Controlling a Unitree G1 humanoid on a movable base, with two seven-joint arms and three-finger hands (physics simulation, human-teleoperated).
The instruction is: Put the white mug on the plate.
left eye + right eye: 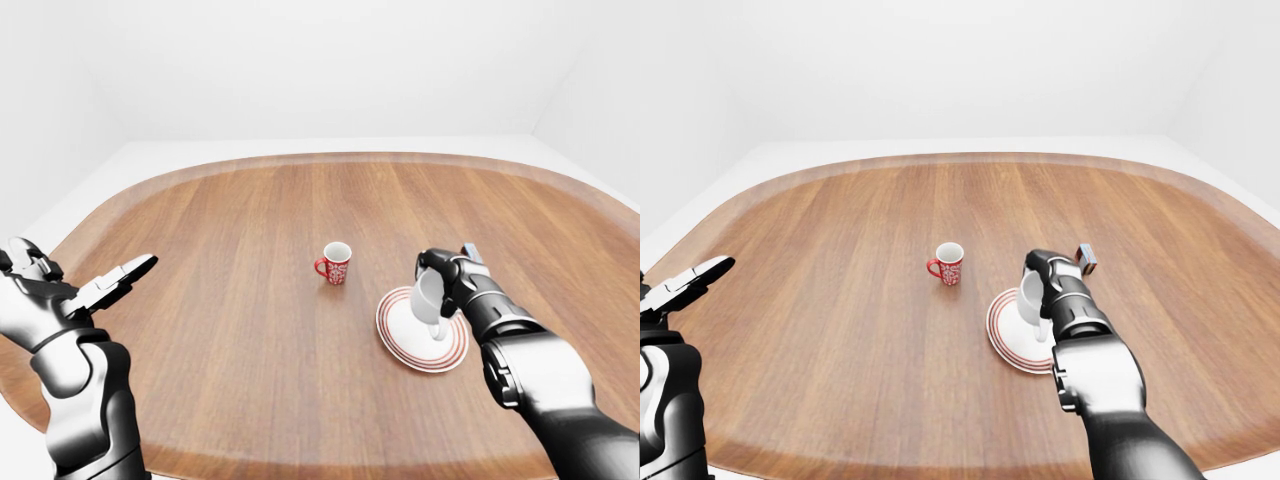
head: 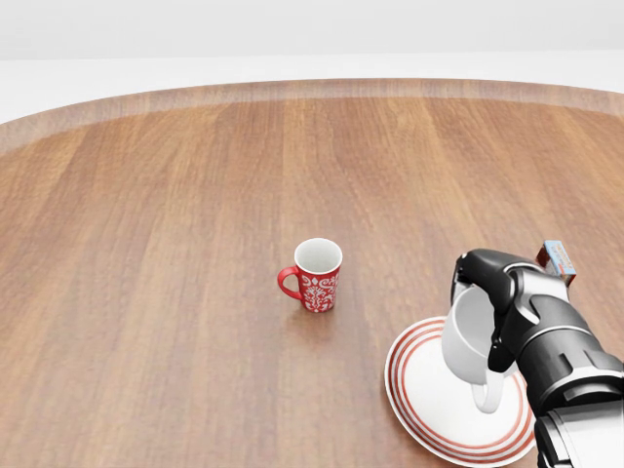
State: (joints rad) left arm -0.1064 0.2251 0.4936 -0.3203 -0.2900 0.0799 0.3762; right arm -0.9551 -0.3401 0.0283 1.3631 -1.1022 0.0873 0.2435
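The white mug [image 2: 470, 348] hangs tilted over the white plate with red rings [image 2: 429, 409], its handle pointing down toward the plate. My right hand [image 2: 483, 307] is shut on the mug's rim and side, at the lower right of the head view. Whether the mug touches the plate I cannot tell. At the far left of the left-eye view my left hand [image 1: 105, 285] is raised with its fingers spread open and empty, away from the mug and plate.
A red patterned mug [image 2: 314, 276] stands upright on the wooden table [image 2: 175, 244], left of the plate. A small red and blue box [image 2: 557, 259] lies just behind my right hand. The table's curved edge runs along the top of the head view.
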